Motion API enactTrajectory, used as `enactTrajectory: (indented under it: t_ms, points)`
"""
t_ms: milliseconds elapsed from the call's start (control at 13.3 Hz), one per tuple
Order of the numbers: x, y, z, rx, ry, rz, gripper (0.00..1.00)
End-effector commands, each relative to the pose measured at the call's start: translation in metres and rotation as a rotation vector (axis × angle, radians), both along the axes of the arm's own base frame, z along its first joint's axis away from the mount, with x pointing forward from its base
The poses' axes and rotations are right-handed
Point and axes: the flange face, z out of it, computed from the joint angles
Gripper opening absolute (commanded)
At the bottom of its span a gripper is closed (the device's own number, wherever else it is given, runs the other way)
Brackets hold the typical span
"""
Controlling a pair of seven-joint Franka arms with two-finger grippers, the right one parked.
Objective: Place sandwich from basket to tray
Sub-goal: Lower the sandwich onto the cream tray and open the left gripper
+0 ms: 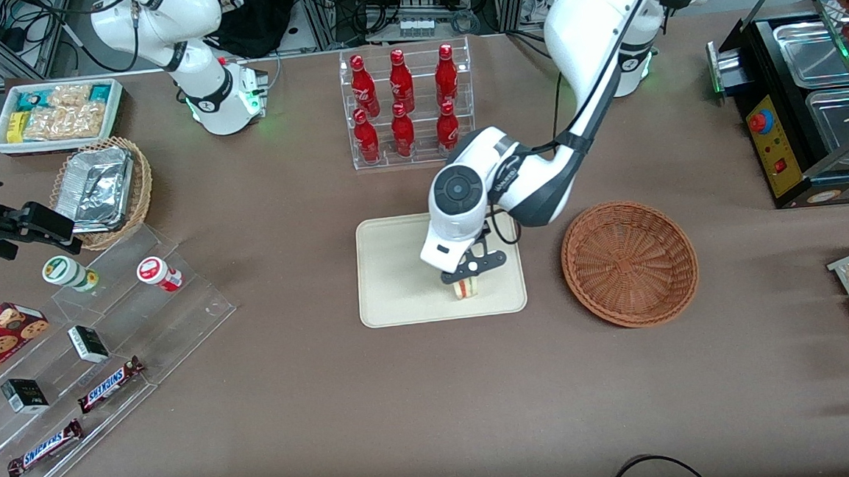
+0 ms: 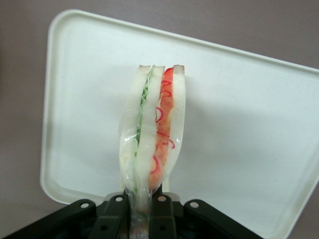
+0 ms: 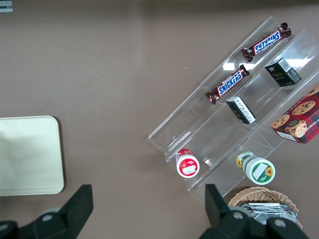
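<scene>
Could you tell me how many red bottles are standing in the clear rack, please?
6 red bottles in the clear rack: three on the upper row, three on the lower, farther from the camera than the tray, where the gripper holds the sandwich.

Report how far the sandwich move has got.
Done: the basket is empty and the sandwich is out of it. In hand: the hand grips the sandwich over the tray, a little right of its middle in the front view. Left: set it down if needed, release, withdraw.
</scene>
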Motion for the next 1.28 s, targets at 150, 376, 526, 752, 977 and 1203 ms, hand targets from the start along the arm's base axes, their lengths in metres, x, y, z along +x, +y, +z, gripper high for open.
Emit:
enactTrajectory:
  t_ms: [150, 376, 526, 752, 977, 1203]
  points:
    - [-0.007, -0.025, -0.014, -0.014, -0.021, 0.04, 0.04]
    - [-0.006, -0.029, -0.021, -0.033, -0.039, 0.039, 0.04]
    - [-0.008, -0.029, -0.024, -0.03, -0.034, 0.028, 0.05]
    - [-0.014, -0.034, -0.032, -0.026, -0.027, 0.02, 0.23]
    - [-0.016, -0.035, -0.034, -0.031, -0.027, 0.021, 1.0]
    - [-0.014, -0.035, -0.008, -0.044, -0.049, 0.016, 1.0]
